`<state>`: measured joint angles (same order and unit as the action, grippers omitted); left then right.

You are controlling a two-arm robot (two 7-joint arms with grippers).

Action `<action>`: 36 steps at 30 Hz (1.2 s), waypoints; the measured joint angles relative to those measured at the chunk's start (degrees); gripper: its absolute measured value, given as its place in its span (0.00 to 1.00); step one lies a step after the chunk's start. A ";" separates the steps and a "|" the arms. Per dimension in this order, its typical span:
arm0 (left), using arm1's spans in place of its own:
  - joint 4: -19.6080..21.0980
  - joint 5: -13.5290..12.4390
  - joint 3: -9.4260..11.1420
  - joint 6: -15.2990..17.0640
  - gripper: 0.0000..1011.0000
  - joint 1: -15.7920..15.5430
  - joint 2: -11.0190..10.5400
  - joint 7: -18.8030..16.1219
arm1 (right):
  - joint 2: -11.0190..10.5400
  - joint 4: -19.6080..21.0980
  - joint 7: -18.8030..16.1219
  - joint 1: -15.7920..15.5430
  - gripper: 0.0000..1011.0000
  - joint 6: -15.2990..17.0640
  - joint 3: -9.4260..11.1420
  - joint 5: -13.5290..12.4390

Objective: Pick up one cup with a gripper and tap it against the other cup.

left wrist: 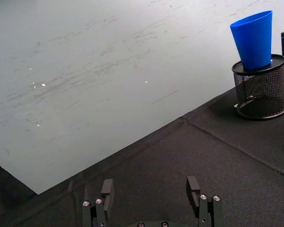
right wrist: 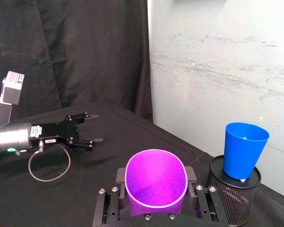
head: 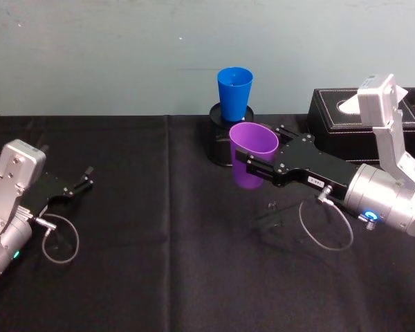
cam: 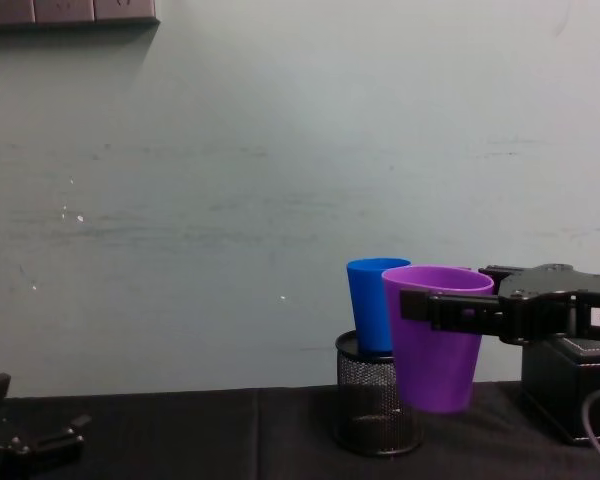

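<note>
Right gripper (head: 247, 164) is clamped across the purple cup (head: 254, 140) just below the rim, one jaw on each side. Cup is upright and clear of the black-cloth worktop (head: 159, 263). Blue cup (head: 234, 93) is just behind it and higher, standing on a black mesh pen pot (head: 217, 142). Right wrist view shows a gap between the two cups. Both are smooth plastic, tapered, wider at the rim, no handles. Left gripper (head: 79, 184) sits low over the worktop's left side, jaws spread, empty.
</note>
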<state>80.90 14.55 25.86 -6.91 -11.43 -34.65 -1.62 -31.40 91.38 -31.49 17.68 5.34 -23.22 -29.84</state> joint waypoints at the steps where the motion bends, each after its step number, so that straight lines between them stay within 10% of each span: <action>1: 0.00 0.00 0.00 0.00 0.99 0.00 0.00 0.00 | 0.00 0.00 0.00 -0.01 0.72 0.00 0.00 0.00; 36: 0.00 0.00 0.00 0.00 0.99 0.00 0.00 0.00 | 0.03 0.00 -0.01 -0.08 0.72 -0.03 0.08 0.09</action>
<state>80.90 14.55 25.86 -6.91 -11.43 -34.64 -1.62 -31.37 91.39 -31.50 17.60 5.32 -23.14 -29.75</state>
